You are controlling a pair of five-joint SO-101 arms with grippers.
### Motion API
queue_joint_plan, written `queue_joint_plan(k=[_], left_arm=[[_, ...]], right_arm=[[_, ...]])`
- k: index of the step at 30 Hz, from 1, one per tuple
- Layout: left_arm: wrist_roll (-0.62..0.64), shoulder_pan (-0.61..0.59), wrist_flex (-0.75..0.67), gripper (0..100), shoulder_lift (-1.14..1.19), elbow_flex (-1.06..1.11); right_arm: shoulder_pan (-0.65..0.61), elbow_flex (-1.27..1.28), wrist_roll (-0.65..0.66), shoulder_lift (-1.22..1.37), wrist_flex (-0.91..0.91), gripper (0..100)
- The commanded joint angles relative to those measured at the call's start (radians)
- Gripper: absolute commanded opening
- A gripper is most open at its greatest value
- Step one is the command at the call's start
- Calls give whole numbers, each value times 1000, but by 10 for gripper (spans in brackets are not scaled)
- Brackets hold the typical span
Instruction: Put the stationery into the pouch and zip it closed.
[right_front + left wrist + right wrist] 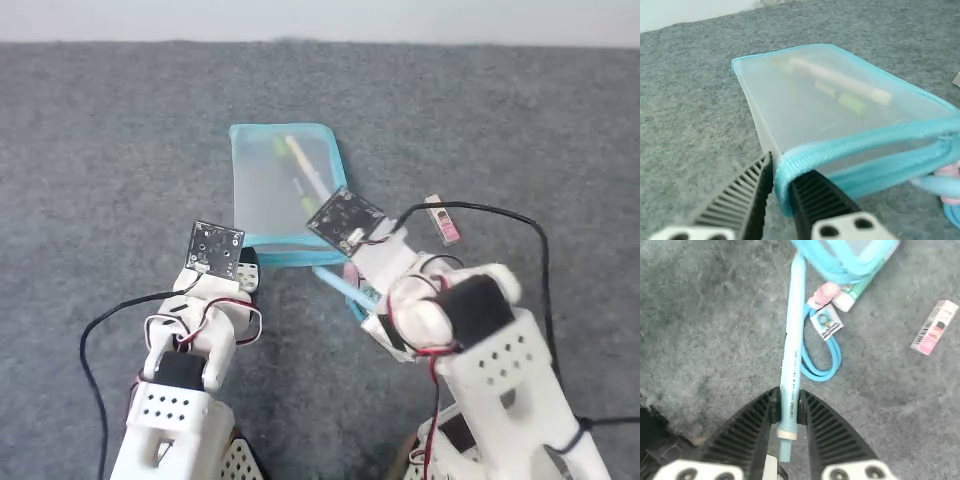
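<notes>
- Pinching the near zip edge of the translucent pouch with light-blue zip trim (805, 110), the left gripper (780, 172) has both black ribbed fingers pressed onto the trim at one corner.
- The pouch is near the middle of the grey felt-covered desk (120, 150), with its closed end toward the far edge and its zip end held up off the desk toward the arms.
- Inside the pouch, a long cream-coloured stick (840, 80) and a shorter pale item with a green end (850, 104) show through the wall, lying side by side.
- The right gripper (789, 397) is clamped on a light-blue pen (794, 330) close to its near end. The pen's far end reaches the pouch's zip edge, but whether it is inside cannot be told.
- A blue cord loop (832, 357) with a pink piece and a small white tag (826, 324) lies on the desk, below the raised pen, just below the pouch's zip corner.
- A small pink-and-white rectangular eraser (935, 327) lies on the desk apart from the pouch, toward the right edge.
</notes>
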Motion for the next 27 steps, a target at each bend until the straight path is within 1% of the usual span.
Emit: queue_joint_plan(k=[1, 4, 8, 11, 13, 17, 19, 21, 23, 27], left_arm=[[-2, 9, -32, 12, 0, -19], [-2, 9, -32, 12, 0, -19], [-2, 5, -31, 12, 2, -19], [-2, 3, -31, 12, 3, -19], [-2, 3, -31, 12, 2, -19], [-2, 2, -31, 12, 0, -19], [-2, 3, -31, 12, 0, -19], [-2, 8, -31, 12, 0, -19], [-2, 8, -31, 12, -2, -19], [-2, 0, -28, 12, -2, -19]], right_arm=[[19, -34, -18, -38, -30, 7], [21, -37, -18, -35, -50, 7], [22, -35, -8, -45, -19, 6], [45, -29, 38, -39, 13, 6], [143, -21, 78, -39, 25, 6], [472, -11, 215, -16, 7, 6], [633, -3, 267, 16, -41, 6], [759, 3, 295, 70, -97, 6], [832, 21, 304, 140, -168, 6], [935, 86, 295, 314, -358, 6]])
